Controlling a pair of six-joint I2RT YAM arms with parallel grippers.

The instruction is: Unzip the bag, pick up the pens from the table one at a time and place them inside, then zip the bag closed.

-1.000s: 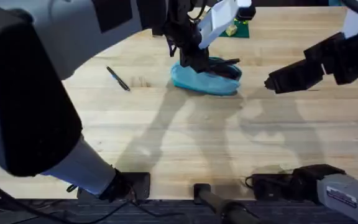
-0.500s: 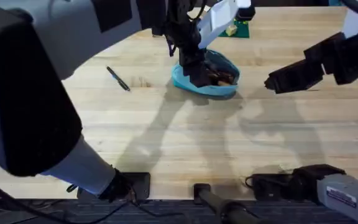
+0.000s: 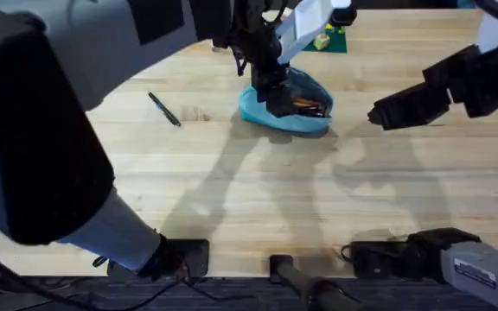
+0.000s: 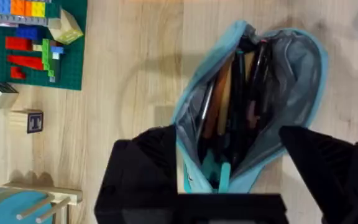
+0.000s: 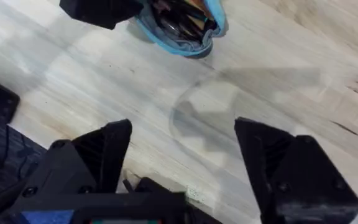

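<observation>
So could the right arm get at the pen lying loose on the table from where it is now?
Probably not easily. The pen lies on the table's left side, past the bag, where the left claw is working. The right claw, open, hangs on the bag's other side, so it would have to cross that arm.

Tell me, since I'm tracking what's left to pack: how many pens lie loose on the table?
1: a dark pen on the table, left of the bag. The open bag holds pens and pencils, too crowded to count.
</observation>
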